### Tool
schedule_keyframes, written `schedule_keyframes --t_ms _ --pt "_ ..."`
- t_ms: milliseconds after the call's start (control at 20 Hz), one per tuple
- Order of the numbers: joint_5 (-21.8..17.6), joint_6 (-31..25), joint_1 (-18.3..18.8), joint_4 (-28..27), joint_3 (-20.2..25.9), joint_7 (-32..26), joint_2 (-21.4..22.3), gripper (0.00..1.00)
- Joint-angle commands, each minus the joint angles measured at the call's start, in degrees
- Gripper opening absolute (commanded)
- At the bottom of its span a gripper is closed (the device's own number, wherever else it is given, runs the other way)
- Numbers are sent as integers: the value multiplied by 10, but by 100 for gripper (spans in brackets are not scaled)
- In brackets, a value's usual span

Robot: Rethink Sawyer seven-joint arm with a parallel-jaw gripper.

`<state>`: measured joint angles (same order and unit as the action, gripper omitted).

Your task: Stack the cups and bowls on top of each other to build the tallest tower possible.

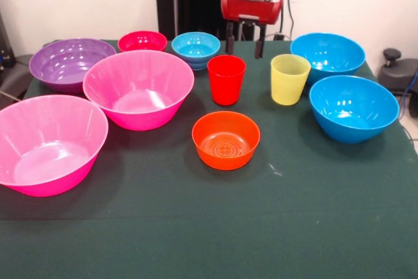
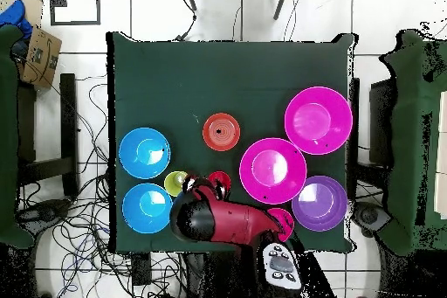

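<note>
Green-clothed table (image 1: 196, 227); tool (image 1: 245, 38) open, empty, hanging behind red cup (image 1: 226, 79) and yellow cup (image 1: 289, 79), touching nothing.

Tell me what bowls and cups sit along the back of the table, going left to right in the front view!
Purple bowl → small red bowl → small light-blue bowl → red cup → yellow cup → large blue bowl.
</note>
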<state>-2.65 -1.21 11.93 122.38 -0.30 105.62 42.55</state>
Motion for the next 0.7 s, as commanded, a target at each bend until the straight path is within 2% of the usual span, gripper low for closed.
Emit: schedule_keyframes --t_ms 50,700 --pt "-7 19 -21 -40 22 72 -43 100" --pt "-8 13 -13 -51 28 67 -47 100"
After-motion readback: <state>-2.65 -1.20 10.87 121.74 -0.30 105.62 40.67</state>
